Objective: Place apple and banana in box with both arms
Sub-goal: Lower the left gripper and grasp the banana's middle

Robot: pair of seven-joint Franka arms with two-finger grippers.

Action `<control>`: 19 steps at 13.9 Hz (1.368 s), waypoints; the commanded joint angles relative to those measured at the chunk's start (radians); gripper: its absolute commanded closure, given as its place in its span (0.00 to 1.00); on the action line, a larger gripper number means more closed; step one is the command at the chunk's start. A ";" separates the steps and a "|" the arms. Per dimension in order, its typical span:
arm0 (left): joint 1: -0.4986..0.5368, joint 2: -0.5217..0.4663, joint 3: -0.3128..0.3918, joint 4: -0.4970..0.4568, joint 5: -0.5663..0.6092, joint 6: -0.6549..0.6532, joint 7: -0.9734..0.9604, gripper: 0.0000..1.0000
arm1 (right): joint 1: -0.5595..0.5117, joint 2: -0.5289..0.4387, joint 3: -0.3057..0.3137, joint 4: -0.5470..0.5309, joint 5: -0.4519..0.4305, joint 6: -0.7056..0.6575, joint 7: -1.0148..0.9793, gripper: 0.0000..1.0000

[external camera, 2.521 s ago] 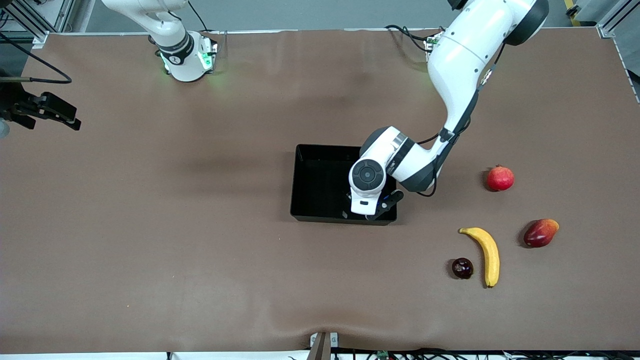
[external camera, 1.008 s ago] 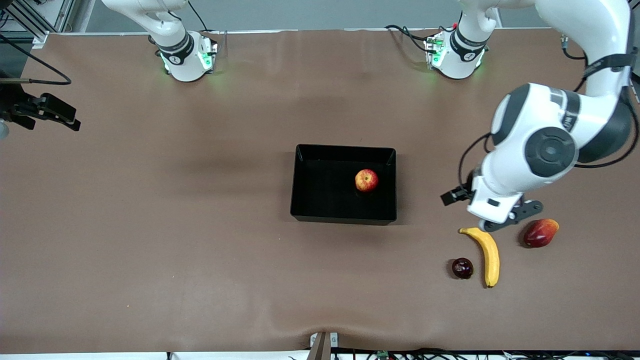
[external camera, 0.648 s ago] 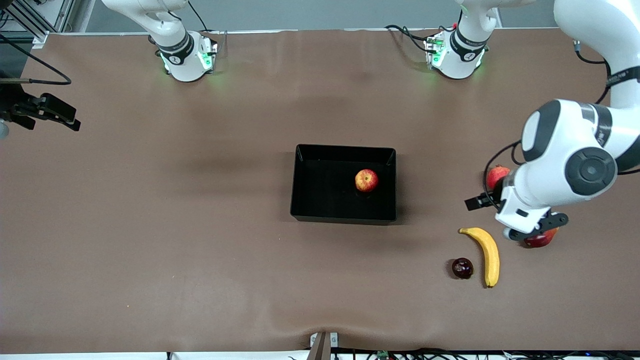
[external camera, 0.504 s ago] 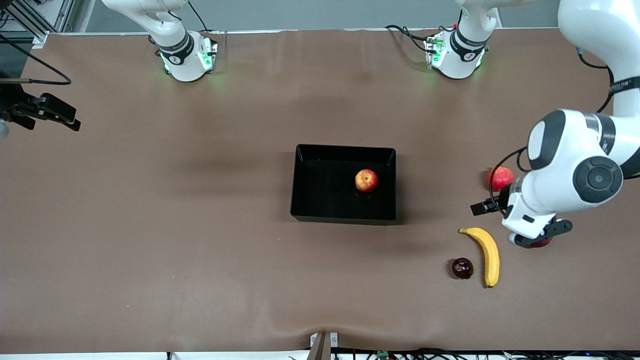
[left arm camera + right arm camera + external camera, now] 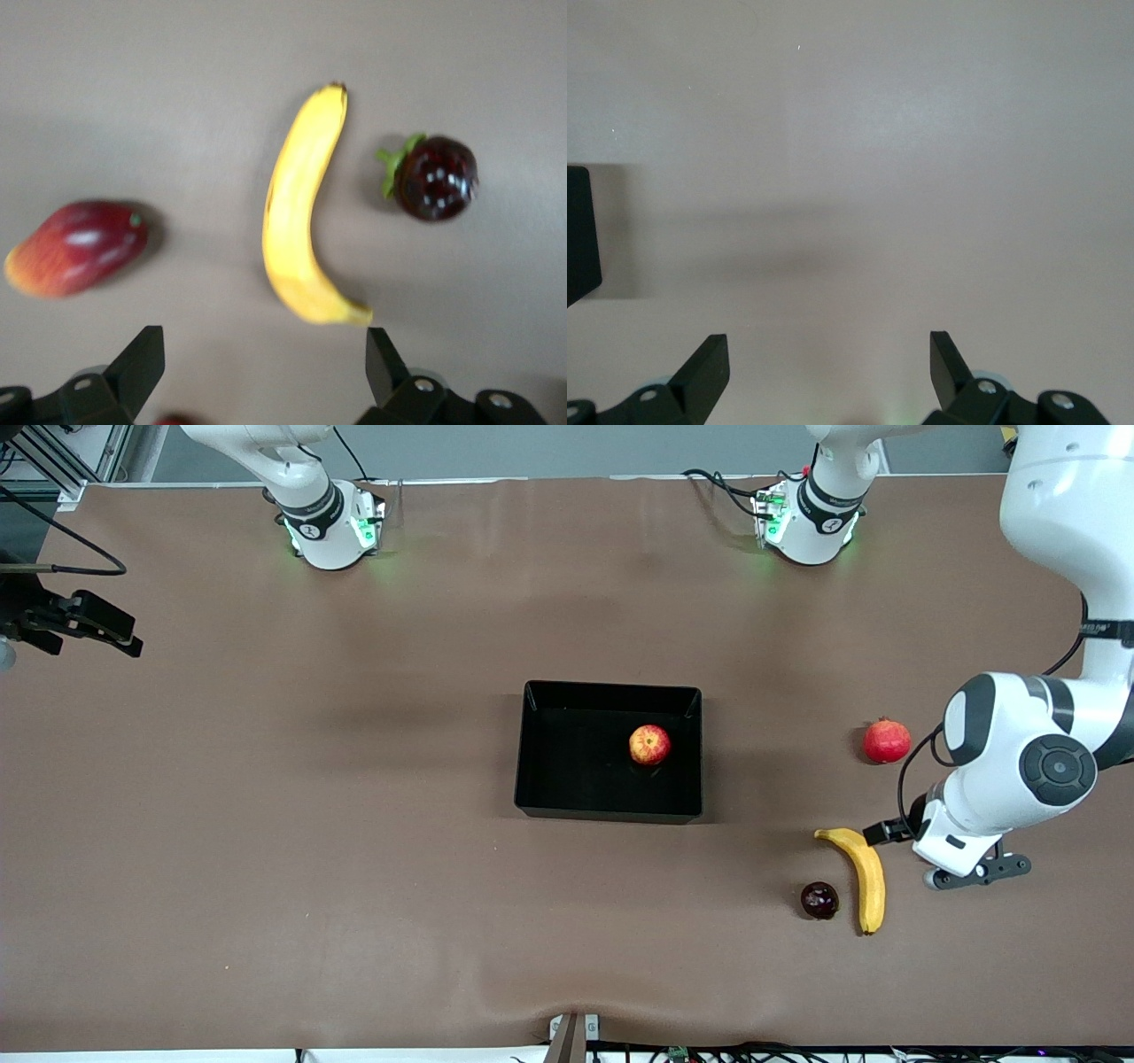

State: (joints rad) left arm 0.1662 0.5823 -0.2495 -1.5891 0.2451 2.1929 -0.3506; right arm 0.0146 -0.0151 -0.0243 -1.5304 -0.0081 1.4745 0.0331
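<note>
Banana [image 5: 306, 212] lies on the table ahead of our left gripper [image 5: 261, 372], whose spread, empty fingers [image 5: 142, 359] flank its stem end, while the apple [image 5: 649, 745] already sits in the box [image 5: 532, 779]. Our right gripper [image 5: 828, 367] waits over bare table, fingers likewise spread and empty. We judge the risk to be a descent off the banana's curve, pinching one tip or nudging the dark fruit [image 5: 434, 177] or mango-like fruit [image 5: 75, 246] beside it.

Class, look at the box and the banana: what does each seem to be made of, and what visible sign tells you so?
The box: apparently black plastic, glossy; faint reflections show on its floor beside the apple.
The banana: smooth, even yellow skin with dark tips; whether real fruit or a plastic replica cannot be told.
</note>
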 commanded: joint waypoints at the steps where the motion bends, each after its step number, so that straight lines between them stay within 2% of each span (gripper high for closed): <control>1: 0.028 0.065 -0.007 0.011 0.023 0.134 0.013 0.04 | -0.007 -0.002 0.003 0.003 0.014 -0.005 0.007 0.00; 3: 0.033 0.114 -0.004 0.029 0.023 0.191 0.015 0.07 | -0.007 -0.002 0.003 0.002 0.014 -0.005 0.007 0.00; 5: 0.029 0.155 -0.004 0.049 0.019 0.203 0.013 0.15 | -0.007 -0.002 0.003 0.003 0.014 -0.005 0.007 0.00; 6: 0.027 0.175 -0.004 0.051 0.019 0.220 0.013 0.15 | -0.007 -0.002 0.004 0.003 0.014 -0.005 0.007 0.00; 8: 0.027 0.206 -0.004 0.051 0.022 0.270 0.015 0.17 | -0.007 -0.002 0.003 0.003 0.014 -0.005 0.007 0.00; 11: 0.027 0.229 -0.004 0.051 0.023 0.280 0.013 0.26 | -0.007 -0.002 0.003 0.003 0.014 -0.003 0.007 0.00; 12: 0.027 0.232 -0.002 0.049 0.023 0.280 0.013 0.32 | -0.007 -0.002 0.003 0.001 0.014 -0.003 0.007 0.00; 13: 0.027 0.231 -0.002 0.047 0.023 0.280 0.013 0.43 | -0.005 -0.002 0.003 0.002 0.014 -0.003 0.007 0.00; 16: 0.033 0.219 -0.002 0.040 0.023 0.269 0.010 0.91 | -0.007 -0.002 0.003 0.003 0.014 -0.002 0.007 0.00; 17: 0.038 0.214 -0.002 0.038 0.025 0.262 0.013 1.00 | -0.005 -0.002 0.004 0.003 0.014 -0.003 0.007 0.00; 19: 0.027 0.193 -0.004 0.040 0.023 0.205 0.018 1.00 | -0.005 -0.002 0.003 0.003 0.014 -0.002 0.007 0.00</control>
State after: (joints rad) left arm 0.1963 0.8050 -0.2489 -1.5521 0.2477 2.4548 -0.3404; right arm 0.0146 -0.0151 -0.0244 -1.5305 -0.0081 1.4749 0.0331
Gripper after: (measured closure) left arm 0.608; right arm 0.000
